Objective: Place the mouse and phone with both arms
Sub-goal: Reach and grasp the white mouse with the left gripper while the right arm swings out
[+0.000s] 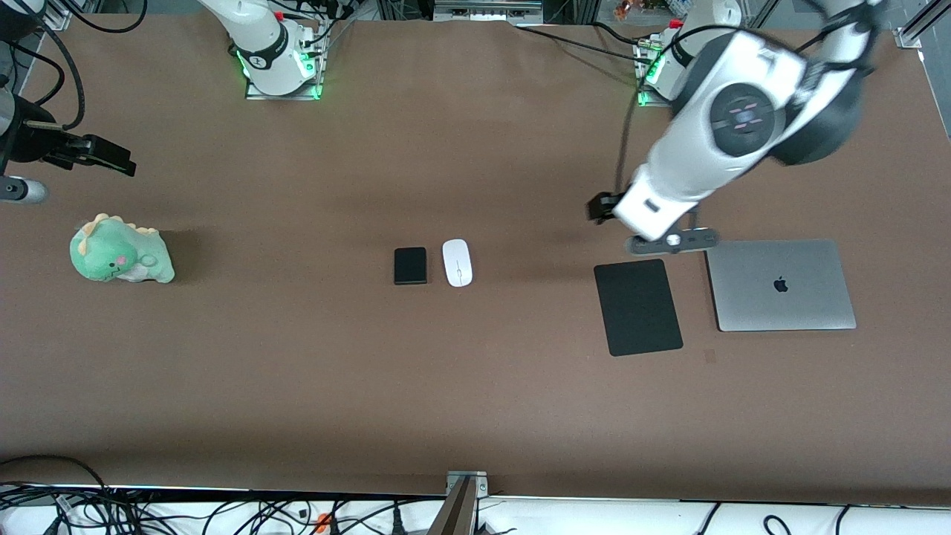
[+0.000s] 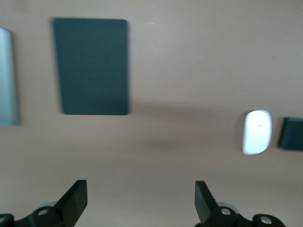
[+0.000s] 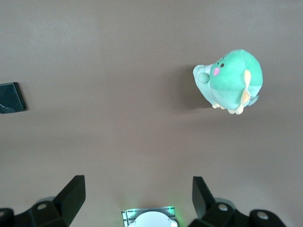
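The white mouse point(image 1: 457, 262) lies in the middle of the table, beside the black phone point(image 1: 410, 265), which is on the side toward the right arm's end. Both show in the left wrist view, the mouse point(image 2: 257, 132) and the phone point(image 2: 291, 134). My left gripper point(image 1: 605, 208) hangs open and empty over bare table by the mouse pad's edge; its fingers point(image 2: 75, 201) stand wide apart. My right gripper point(image 1: 111, 157) is open and empty, high over the right arm's end of the table, above the plush toy; its fingers point(image 3: 71, 194) are wide apart. The phone's corner point(image 3: 10, 97) shows in the right wrist view.
A large black mouse pad point(image 1: 637, 307) and a closed silver laptop point(image 1: 779, 284) lie at the left arm's end. A green plush dinosaur point(image 1: 119, 259) sits at the right arm's end. Cables run along the table's front edge.
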Controlling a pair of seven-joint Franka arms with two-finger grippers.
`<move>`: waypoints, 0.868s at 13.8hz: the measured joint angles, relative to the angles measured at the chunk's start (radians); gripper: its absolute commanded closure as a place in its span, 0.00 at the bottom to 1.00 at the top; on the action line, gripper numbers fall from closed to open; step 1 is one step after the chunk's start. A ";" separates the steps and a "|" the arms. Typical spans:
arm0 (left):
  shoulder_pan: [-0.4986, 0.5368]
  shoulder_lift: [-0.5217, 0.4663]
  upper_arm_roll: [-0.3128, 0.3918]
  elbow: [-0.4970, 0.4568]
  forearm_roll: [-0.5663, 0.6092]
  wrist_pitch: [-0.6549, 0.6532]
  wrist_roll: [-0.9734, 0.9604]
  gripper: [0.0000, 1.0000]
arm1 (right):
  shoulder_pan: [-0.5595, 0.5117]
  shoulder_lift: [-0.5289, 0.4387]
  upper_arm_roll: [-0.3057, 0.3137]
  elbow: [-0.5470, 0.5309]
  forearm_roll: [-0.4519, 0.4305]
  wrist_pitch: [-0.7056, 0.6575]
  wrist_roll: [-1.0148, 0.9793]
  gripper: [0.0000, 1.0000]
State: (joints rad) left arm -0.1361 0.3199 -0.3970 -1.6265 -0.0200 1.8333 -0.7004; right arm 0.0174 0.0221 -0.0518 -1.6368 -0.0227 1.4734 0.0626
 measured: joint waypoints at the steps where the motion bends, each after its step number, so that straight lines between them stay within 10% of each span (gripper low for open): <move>1: -0.048 0.045 0.000 0.000 0.000 0.060 -0.070 0.00 | 0.000 0.005 0.000 0.000 0.000 -0.007 0.000 0.00; 8: -0.318 0.370 0.015 0.151 0.134 0.294 -0.431 0.00 | 0.020 0.058 0.001 -0.001 0.011 -0.006 0.004 0.00; 12: -0.500 0.557 0.153 0.333 0.162 0.313 -0.494 0.00 | 0.047 0.106 0.001 -0.001 0.052 0.038 0.095 0.00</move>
State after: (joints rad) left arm -0.6357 0.8771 -0.2440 -1.2938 0.1419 2.1462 -1.1941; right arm 0.0643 0.1285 -0.0509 -1.6375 0.0294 1.5118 0.1573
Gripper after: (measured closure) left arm 0.000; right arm 0.000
